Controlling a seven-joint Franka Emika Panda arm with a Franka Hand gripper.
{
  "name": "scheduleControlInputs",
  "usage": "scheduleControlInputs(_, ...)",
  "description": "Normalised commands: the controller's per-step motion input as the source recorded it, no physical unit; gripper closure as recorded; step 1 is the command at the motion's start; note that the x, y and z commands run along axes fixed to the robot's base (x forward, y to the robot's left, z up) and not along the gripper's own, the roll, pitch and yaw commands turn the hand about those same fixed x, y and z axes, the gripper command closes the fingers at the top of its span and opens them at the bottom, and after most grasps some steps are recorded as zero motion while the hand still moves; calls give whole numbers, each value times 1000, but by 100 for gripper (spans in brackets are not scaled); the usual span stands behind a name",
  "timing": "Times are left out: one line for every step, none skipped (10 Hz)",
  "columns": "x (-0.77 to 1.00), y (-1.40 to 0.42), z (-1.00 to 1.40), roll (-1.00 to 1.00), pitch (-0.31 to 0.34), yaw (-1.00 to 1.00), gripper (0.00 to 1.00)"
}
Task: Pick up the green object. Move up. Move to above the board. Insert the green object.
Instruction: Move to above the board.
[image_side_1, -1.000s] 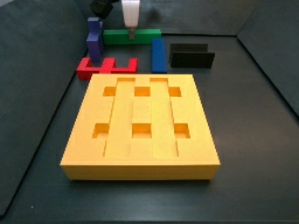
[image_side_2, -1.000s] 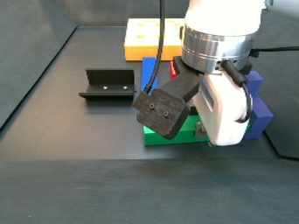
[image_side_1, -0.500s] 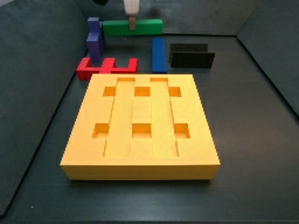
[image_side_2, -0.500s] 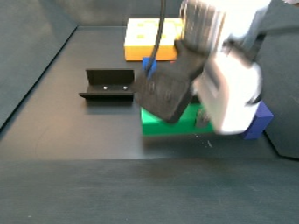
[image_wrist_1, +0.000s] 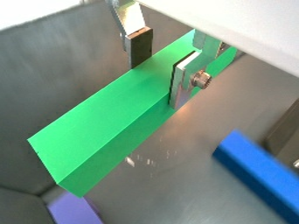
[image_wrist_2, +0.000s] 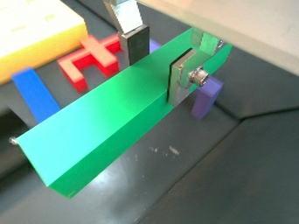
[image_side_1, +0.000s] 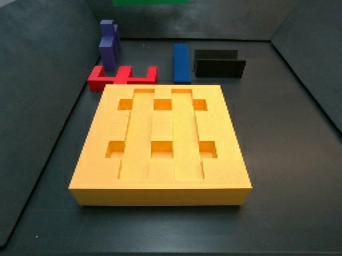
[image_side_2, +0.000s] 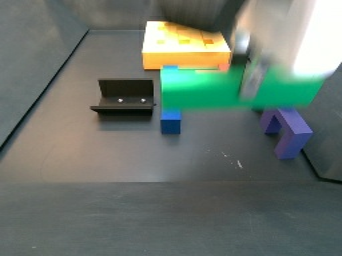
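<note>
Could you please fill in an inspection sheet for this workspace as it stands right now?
Surface: dark floor, bare around the pieces.
Job's things: green object lifted off the floor; board flat, recesses empty.
Clutter: red E-shaped piece, blue bar, purple piece, fixture.
Gripper: gripper closed across the green object near its middle in both wrist views.
Cables: nothing seen.
Surroundings: dark walls around the floor.

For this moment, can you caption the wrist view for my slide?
Hand shut on the green object, lifted clear of the floor, the board beyond.
</note>
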Motion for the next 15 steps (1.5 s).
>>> scheduleControlInputs(3, 0, 1400, 19, 48, 6, 100)
scheduleControlInputs(-11, 6, 1400, -6, 80, 2, 100)
scheduleControlInputs(-12, -2, 1400, 9, 82, 8, 100)
scheduleControlInputs(15, 6, 456, 6, 82, 9, 100)
scheduleControlInputs(35, 7, 211, 8, 79, 8, 100)
scheduleControlInputs(187, -1400, 130, -2, 50, 1000, 100)
scheduleControlInputs(182, -1400, 119, 4, 51, 1000, 100)
scheduleControlInputs(174, -1400, 120, 9, 48, 1000, 100)
scheduleControlInputs(170, -1400, 124, -1, 42, 1000, 100)
scheduleControlInputs(172, -1400, 123, 3, 46, 1000, 100)
scheduleControlInputs(174, -1400, 125, 5, 47, 1000, 100)
scheduleControlInputs(174, -1400, 133, -2, 50, 1000, 100)
scheduleControlInputs(180, -1400, 144, 5, 58, 1000, 100)
scheduleControlInputs(188, -1400, 147, 7, 68, 1000, 100)
scheduleControlInputs(209, -1400, 150, 5, 80, 1000, 100)
